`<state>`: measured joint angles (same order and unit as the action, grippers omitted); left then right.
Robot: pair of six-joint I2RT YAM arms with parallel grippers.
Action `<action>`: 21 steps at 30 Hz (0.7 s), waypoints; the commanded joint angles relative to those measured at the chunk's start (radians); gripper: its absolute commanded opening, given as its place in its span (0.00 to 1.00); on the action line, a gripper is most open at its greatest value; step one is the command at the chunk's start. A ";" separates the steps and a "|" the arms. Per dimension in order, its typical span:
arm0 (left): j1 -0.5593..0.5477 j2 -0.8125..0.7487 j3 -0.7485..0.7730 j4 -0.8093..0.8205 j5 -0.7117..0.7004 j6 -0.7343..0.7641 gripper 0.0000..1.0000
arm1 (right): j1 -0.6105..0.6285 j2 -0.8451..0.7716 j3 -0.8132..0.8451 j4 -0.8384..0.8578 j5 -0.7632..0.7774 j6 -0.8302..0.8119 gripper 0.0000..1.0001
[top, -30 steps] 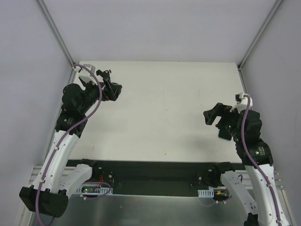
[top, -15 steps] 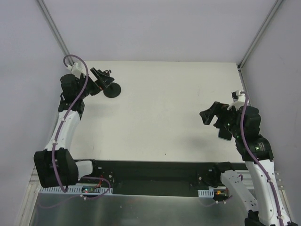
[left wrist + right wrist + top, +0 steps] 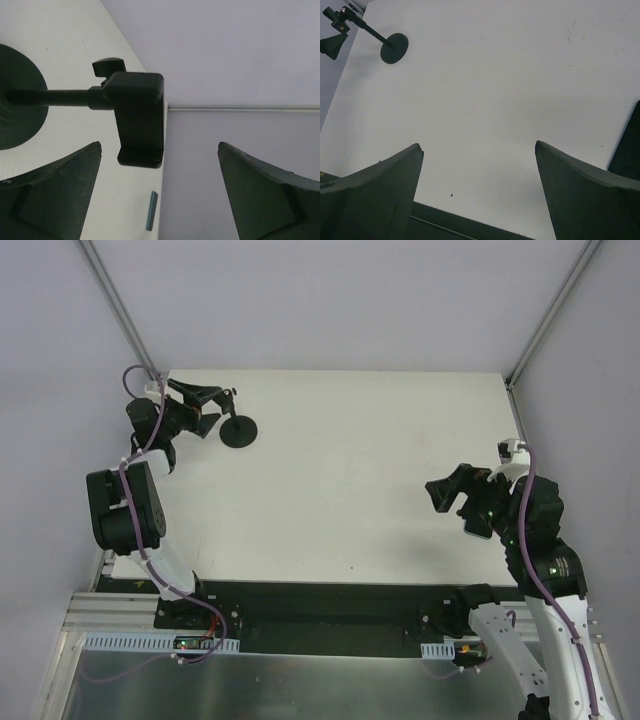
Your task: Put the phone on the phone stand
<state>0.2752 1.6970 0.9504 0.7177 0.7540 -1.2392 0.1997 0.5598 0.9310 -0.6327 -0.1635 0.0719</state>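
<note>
Stand [image 3: 238, 430] far left on bench [image 3: 350, 490] | your left fingers [image 3: 60, 190] released, facing its cradle [image 3: 140, 120] | your right fingers [image 3: 380, 185] released, phone [image 3: 630, 150] just beside.

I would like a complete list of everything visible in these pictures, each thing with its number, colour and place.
phone stand: one, black, far left part of the table, upright on its round disc, cradle between the left fingers without touching them
phone: one, black, flat on the table beside the right gripper, mostly cut off or hidden
table: one, white, fills the middle of the top view
small strip: one, grey-green, near the table's right edge by the wall; what it is cannot be told
walls: pale grey, around the table
left gripper: one, black, open, at the stand's cradle
right gripper: one, black, open, holding nothing, above the table's right side
</note>
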 commanded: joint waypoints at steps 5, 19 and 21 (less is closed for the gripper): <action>-0.010 0.203 0.091 0.385 0.033 -0.281 0.91 | -0.002 -0.028 0.020 0.018 -0.010 0.014 0.96; -0.037 0.241 0.061 0.534 -0.001 -0.321 0.30 | -0.002 -0.044 -0.017 0.053 -0.054 0.080 0.96; -0.044 0.199 0.009 0.578 -0.022 -0.335 0.24 | -0.002 -0.047 -0.035 0.074 -0.074 0.100 0.96</action>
<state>0.2489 1.9865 1.0119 1.1522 0.7574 -1.5631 0.1997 0.5232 0.9218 -0.6220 -0.1947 0.1200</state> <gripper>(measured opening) 0.340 0.961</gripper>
